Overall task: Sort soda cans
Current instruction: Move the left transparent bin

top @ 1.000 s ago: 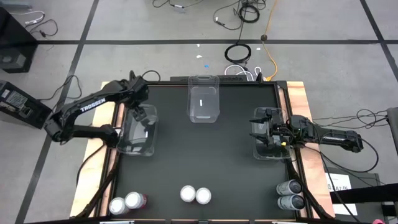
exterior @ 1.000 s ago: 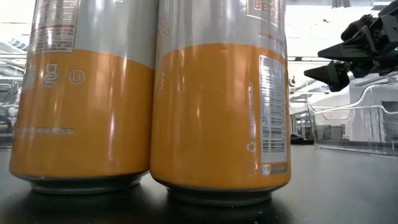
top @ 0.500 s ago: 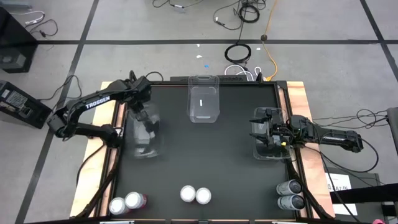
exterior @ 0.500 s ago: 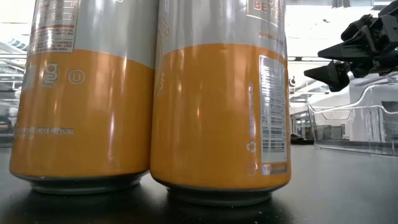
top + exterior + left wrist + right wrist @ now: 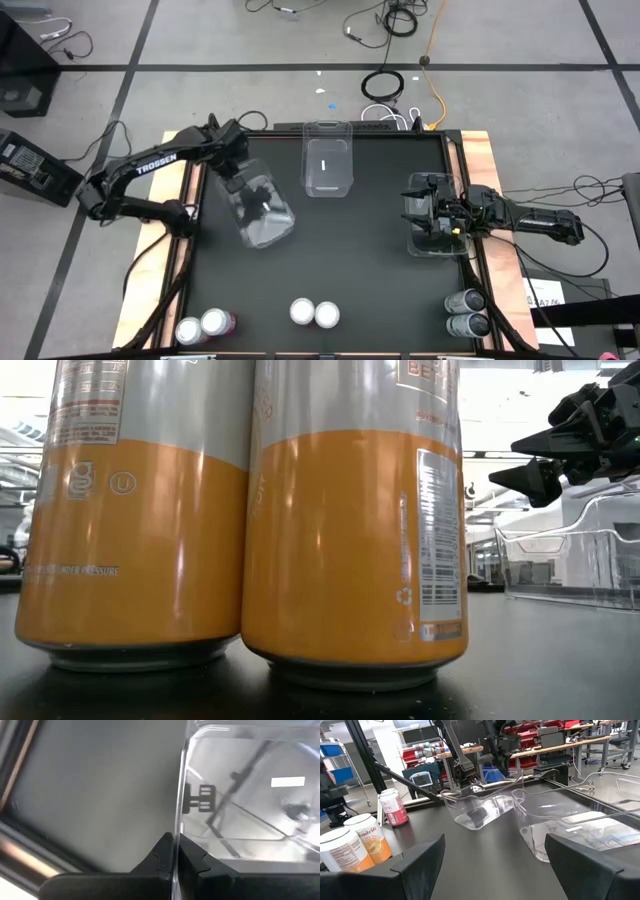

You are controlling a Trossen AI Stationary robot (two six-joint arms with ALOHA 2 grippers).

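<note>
Now the biggest change is at about ten o'clock on the black rectangular table top [image 5: 370,260]: the clear plastic rectangular bin [image 5: 258,205] that lay square along the left edge a second ago has been swung and dragged inward, and it sits tilted on a diagonal. The left gripper [image 5: 237,176], whose fingers were apart a second ago, has closed tight on that bin's thin wall; the left wrist view shows the two dark fingertips pinching the transparent rim. My reading is that the bins are being arranged first, so no can has yet been sorted. A second clear bin [image 5: 329,160] rests at twelve o'clock, unmoved, and a third clear bin [image 5: 432,240] lies at three o'clock, where the right gripper [image 5: 428,215] hangs over it with jaws wide and nothing between them. The six small metal soda cans stand in pairs along the near edge: the pink-red pair [image 5: 204,326] at seven o'clock, the orange pair [image 5: 314,313] at six, touching each other, and the grey pair [image 5: 466,312] at five. Beyond the table, grey floor tiles carry coiled cables [image 5: 384,84], and shelving with red bins [image 5: 522,727] fills the room behind.
</note>
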